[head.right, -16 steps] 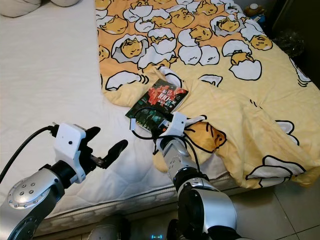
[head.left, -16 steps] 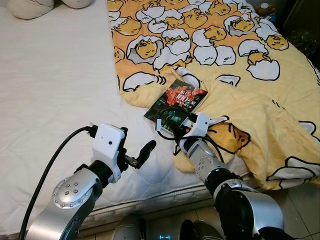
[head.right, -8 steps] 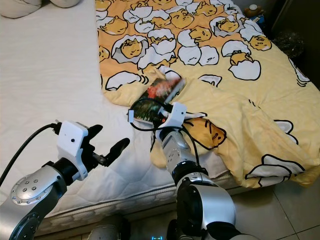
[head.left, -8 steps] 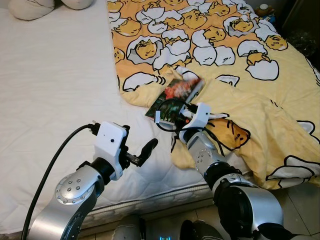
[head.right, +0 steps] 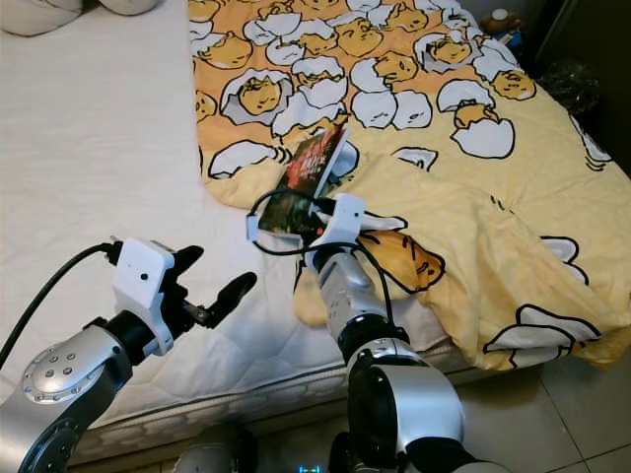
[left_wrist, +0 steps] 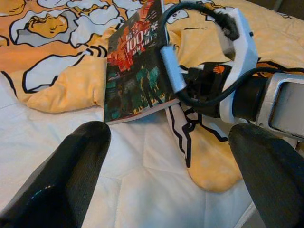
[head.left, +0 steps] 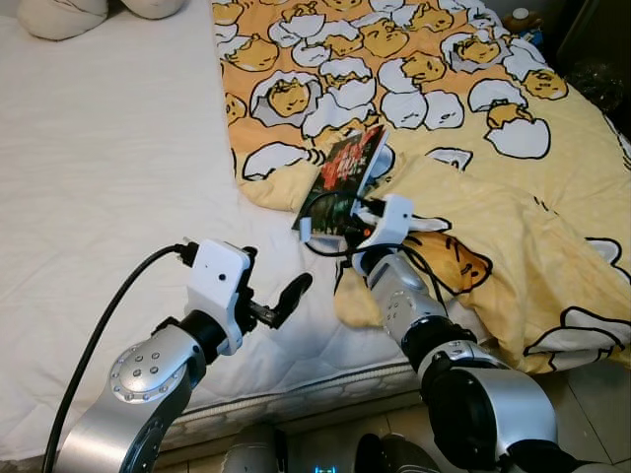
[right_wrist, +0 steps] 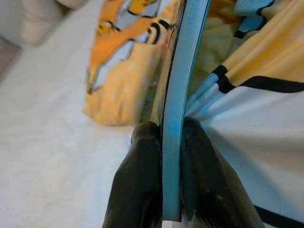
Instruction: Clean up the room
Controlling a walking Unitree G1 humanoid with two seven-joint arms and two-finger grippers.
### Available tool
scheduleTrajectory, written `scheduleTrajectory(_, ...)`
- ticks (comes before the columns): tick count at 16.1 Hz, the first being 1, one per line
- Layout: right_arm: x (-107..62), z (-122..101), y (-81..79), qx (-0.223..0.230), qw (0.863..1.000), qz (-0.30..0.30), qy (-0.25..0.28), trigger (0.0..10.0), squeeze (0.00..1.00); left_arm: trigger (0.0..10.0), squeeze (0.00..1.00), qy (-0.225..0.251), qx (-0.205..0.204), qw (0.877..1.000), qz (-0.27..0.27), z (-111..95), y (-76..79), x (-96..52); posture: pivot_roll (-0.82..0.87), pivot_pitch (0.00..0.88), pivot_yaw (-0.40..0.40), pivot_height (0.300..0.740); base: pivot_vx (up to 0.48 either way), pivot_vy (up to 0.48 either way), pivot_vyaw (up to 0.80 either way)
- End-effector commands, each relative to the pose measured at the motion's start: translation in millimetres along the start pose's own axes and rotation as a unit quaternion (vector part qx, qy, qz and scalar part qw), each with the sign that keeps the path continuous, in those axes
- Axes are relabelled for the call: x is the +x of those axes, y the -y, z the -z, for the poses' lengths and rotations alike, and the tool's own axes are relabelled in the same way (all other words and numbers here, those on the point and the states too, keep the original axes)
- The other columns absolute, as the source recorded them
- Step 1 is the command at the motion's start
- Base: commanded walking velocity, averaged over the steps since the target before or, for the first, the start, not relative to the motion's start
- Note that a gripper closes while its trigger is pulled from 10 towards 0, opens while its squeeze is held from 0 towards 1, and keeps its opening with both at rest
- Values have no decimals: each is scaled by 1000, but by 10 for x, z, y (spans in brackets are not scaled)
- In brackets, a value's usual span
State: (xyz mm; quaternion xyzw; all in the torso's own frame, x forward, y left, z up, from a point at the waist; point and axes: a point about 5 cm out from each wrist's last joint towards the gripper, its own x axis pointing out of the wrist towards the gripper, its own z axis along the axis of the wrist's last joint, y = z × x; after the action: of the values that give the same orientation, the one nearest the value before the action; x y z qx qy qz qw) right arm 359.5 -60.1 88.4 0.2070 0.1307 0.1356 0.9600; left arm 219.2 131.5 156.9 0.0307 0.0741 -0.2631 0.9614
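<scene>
Step in hand: pick-up of the thin dark-covered book with red cover art (head.left: 347, 166). It is clamped at its lower edge by the right hand (right_wrist: 167, 156), one black finger (right_wrist: 142, 175) on each side of the pale blue page edges, as seen in the right wrist view. The book is tipped up on edge, leaning over the margin of the yellow egg-cartoon printed blanket (head.left: 473, 148), just where the blanket meets the bare white quilted mattress (head.left: 108, 187). Whether the lower corner is touching the bedding cannot be told (it is hidden behind the hand and its cable).

The left hand (head.left: 271, 305) is held above the mattress, just beside the book, fingers spread apart and gripping nothing; in its wrist view the book cover is framed between the two fingers.

Judged stage: grasp made, lift only partly done, putting-away not yet done.

Next move calls for: book to be raised clear of the blanket fold without snagging, grip to be kept firm (a thin book pinched at one edge is likely to swing or slip), then carried to wherever books belong.
</scene>
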Motion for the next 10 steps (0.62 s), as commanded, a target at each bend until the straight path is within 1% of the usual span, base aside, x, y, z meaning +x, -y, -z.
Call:
scheduleTrajectory(1, -9, 110, -69, -24, 1000, 7, -18, 10000, 0, 10000, 0, -2, 2, 1000, 4, 7, 9, 7, 255, 147, 38, 723, 0, 0, 0)
scheduleTrajectory(2, -35, 167, -14, -33, 999, 25, -29, 10000, 1000, 10000, 0, -2, 1, 1000, 5, 7, 12, 7, 253, 148, 39, 723, 0, 0, 0)
scheduleTrajectory(5, -92, 298, 72, -41, 997, 48, -54, 10000, 1000, 10000, 0, -2, 1, 1000, 7, 9, 18, 16, 253, 148, 39, 723, 0, 0, 0)
scheduleTrajectory(10, -106, 331, 110, -52, 994, 62, -67, 10000, 1000, 10000, 0, -2, 1, 1000, 8, 8, 14, 22, 251, 147, 42, 723, 0, 0, 0)
